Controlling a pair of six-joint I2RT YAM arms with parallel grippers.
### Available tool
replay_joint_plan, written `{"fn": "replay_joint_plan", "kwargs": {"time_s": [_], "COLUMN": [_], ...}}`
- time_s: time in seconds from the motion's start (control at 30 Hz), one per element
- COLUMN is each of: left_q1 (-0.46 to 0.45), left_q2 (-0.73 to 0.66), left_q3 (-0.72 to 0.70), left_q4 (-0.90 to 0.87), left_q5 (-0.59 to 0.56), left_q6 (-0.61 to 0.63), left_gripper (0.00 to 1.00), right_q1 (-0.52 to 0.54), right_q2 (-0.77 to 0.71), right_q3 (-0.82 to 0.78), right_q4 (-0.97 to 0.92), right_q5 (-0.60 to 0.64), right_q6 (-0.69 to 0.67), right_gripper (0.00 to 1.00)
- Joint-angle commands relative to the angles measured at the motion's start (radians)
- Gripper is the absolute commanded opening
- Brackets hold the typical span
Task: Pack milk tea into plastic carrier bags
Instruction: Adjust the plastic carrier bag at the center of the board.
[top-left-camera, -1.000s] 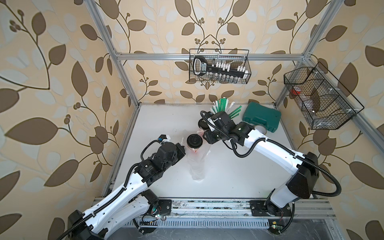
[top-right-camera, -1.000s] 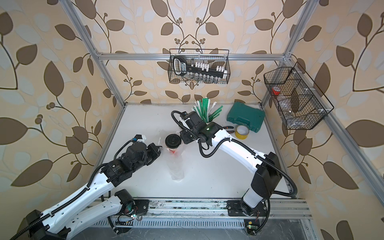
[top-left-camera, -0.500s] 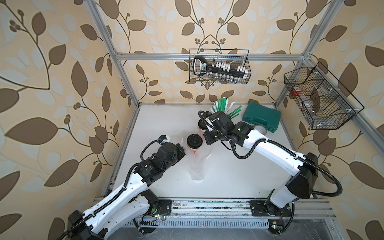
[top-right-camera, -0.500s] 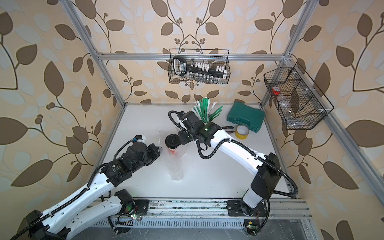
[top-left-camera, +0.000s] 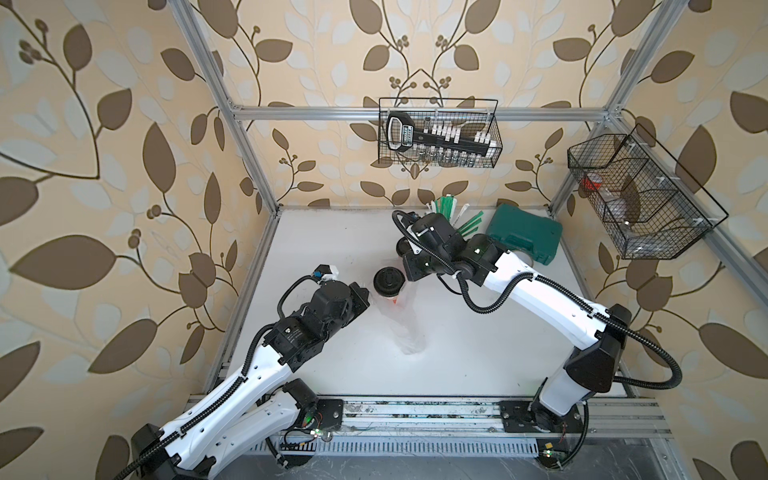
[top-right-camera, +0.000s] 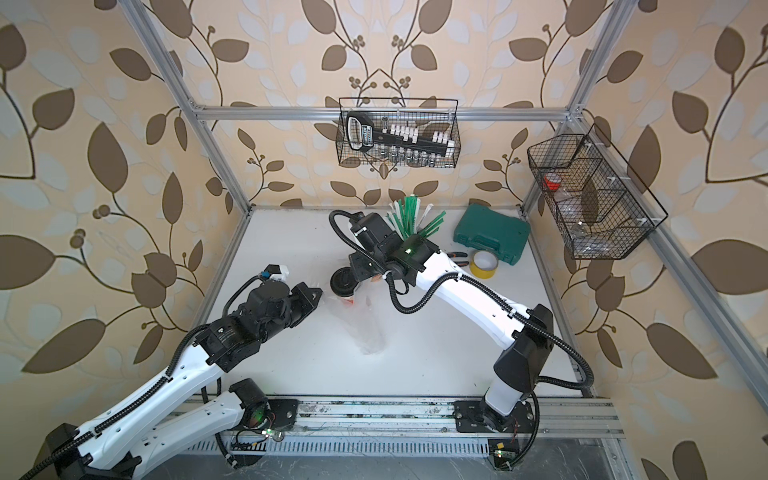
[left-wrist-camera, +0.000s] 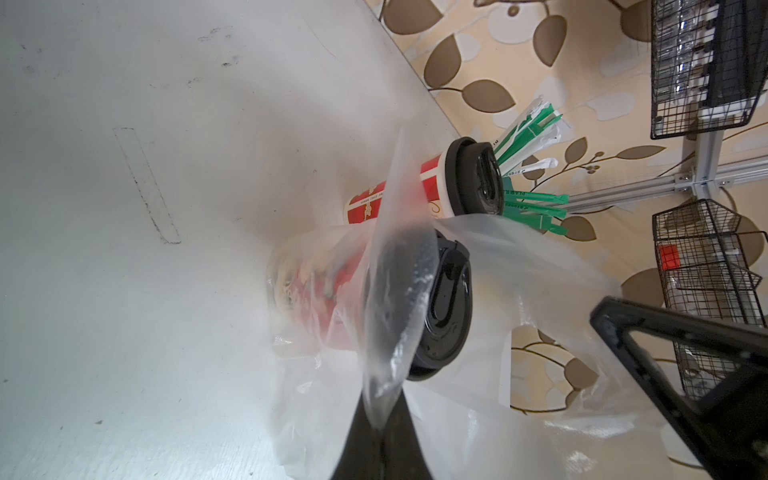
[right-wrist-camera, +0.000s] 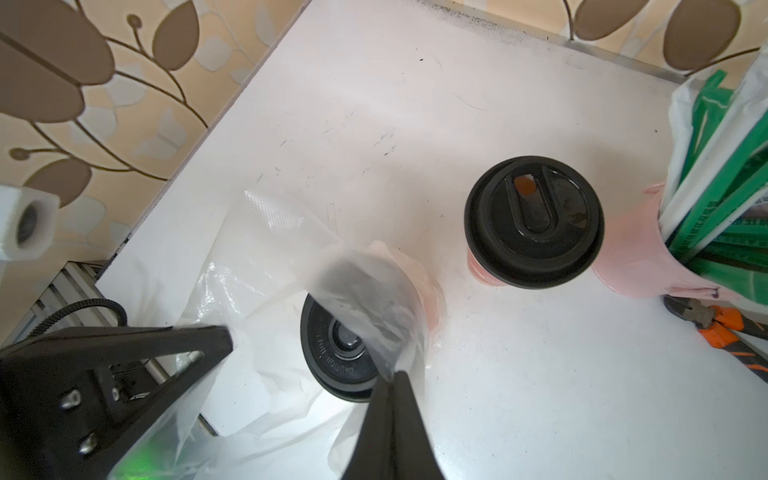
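left gripper (left-wrist-camera: 379, 432), right gripper (right-wrist-camera: 392, 386) pinching bag (top-left-camera: 405, 328) (cup (top-left-camera: 388, 281) inside)

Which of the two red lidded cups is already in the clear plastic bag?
The cup farther from the pink straw cup: the bag film covers its red body. The other cup stands bare beside the straws.

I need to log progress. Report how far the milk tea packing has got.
Done: the first cup stands with the bag around it. In hand: left tool and right tool are both shut on the bag's plastic. Left: the second cup stands unbagged beside the straw cup.
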Motion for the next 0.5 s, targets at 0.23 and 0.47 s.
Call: {"fn": "replay_joint_plan", "kwargs": {"time_s": [0.23,0.47], "left_q1": [0.012,0.012], "left_q2": [-0.010,0.006], "left_q3": [0.055,0.018], "left_q4": [-0.015,-0.005], "left_q5": [-0.033,-0.020], "left_q6": [0.035,0.019], "left_gripper": [0.00,0.00], "right_q1": [0.012,0.014], "right_q2": [0.004,0.002], "right_q3": [0.018,-0.020], "right_q4": [-0.028,0.007], "right_q5": [-0.001,-0.043], "right_q6": [0.006,-0.003], "right_gripper": [0.00,0.00]}}
